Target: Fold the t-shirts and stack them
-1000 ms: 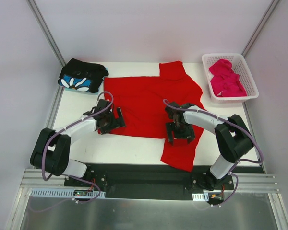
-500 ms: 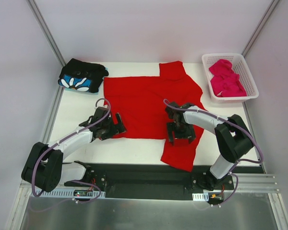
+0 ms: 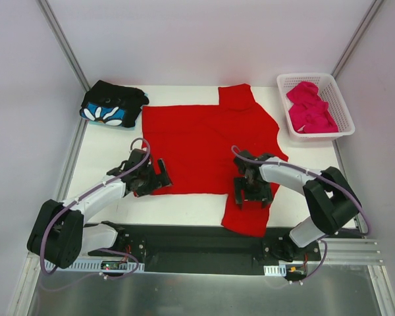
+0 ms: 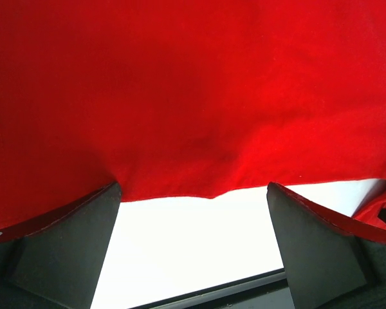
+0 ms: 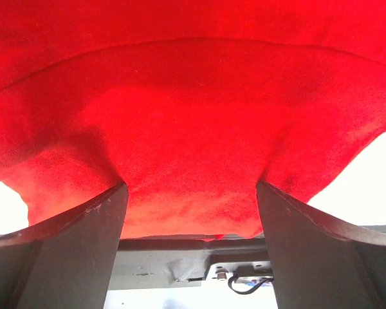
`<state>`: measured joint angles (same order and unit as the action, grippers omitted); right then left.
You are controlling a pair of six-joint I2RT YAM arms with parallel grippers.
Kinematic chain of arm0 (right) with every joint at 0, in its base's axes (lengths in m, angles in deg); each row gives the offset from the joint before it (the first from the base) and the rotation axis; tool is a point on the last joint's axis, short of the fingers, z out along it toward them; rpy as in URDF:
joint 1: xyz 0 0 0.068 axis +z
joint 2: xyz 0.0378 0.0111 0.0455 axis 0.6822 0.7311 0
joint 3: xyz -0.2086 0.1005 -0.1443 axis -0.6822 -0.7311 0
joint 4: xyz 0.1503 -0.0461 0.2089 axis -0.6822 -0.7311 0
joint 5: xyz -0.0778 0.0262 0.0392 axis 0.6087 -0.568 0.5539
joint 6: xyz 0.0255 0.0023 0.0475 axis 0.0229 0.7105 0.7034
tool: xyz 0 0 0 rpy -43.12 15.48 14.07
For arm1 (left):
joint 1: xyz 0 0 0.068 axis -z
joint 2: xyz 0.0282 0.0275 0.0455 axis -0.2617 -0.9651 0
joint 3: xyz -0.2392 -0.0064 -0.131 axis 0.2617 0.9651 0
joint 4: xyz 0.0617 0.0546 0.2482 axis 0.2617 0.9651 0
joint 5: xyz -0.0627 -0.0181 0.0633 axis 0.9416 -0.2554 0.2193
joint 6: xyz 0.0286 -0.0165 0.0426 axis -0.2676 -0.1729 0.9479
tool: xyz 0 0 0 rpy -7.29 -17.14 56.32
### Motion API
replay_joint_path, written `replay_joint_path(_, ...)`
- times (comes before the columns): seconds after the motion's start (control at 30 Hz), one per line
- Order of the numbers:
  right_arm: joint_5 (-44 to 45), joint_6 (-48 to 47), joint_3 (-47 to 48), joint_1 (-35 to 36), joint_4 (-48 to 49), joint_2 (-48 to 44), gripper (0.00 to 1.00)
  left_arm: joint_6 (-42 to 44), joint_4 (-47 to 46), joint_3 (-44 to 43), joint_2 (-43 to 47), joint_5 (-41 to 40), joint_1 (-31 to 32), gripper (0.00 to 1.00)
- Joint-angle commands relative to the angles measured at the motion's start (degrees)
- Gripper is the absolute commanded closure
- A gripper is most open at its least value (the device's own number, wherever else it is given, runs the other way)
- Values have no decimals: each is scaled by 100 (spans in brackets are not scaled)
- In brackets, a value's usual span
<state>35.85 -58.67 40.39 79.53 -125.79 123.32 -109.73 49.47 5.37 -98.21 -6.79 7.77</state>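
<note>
Edges of the bright red cloth t-shirt (image 3: 204,138) are lined up just ahead of the left tool (image 3: 156,176) and right tool (image 3: 253,195), each spread apart, likely for pinching.

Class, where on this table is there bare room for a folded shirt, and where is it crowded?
Bare table: left, between black flowered shirt and left gripper; near edge, between left and right gripper; right, beside the basket's near wall. Crowded: centre, under the red shirt.
</note>
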Motion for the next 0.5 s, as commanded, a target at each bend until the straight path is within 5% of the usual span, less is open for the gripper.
replay_joint_path(0.0, -192, 228, -449, 23, 186, -78, 15, 149, 961, 66, 44, -155, 53, 1)
replay_joint_path(0.47, 71, 53, -414, 102, -297, -430, 15, 184, 1366, 40, 510, -244, 53, 1)
